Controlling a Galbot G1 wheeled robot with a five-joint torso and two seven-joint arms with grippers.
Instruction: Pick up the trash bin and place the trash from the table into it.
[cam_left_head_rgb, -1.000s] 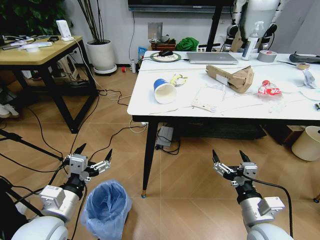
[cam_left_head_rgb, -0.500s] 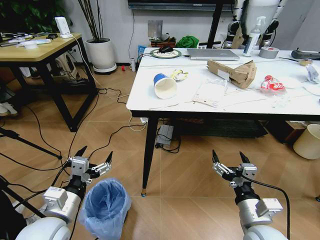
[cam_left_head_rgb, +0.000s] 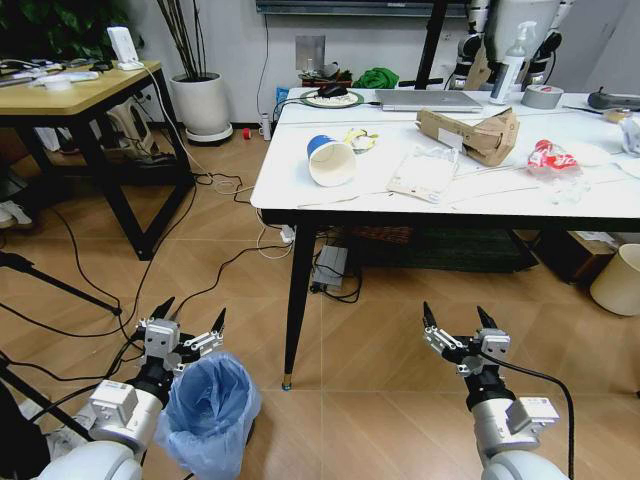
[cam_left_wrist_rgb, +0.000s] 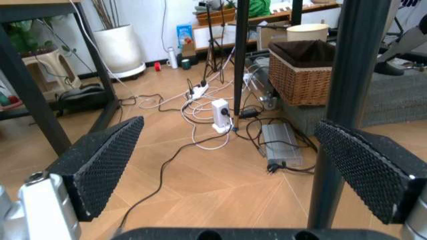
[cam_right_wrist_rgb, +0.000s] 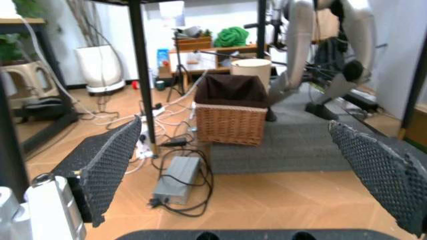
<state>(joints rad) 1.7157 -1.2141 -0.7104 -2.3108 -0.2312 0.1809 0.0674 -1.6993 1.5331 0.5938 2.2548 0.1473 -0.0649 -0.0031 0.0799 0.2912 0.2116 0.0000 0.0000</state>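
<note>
Both claws spread wide, gripping nothing. Left claw (cam_left_head_rgb: 183, 333) hanging just above the far rim of the trash bin (cam_left_head_rgb: 208, 408), which sits upright on the floor near the worktop's (cam_left_head_rgb: 300, 192) front-left leg. Definitely the nearer arm, with open floor all round. Right claw (cam_left_head_rgb: 460, 333) well off to the side. Trash up top: paper cup (cam_left_head_rgb: 331, 160) near the left edge, cardboard box (cam_left_head_rgb: 468, 131) and crushed bottle (cam_left_head_rgb: 548, 162) further right.
</note>
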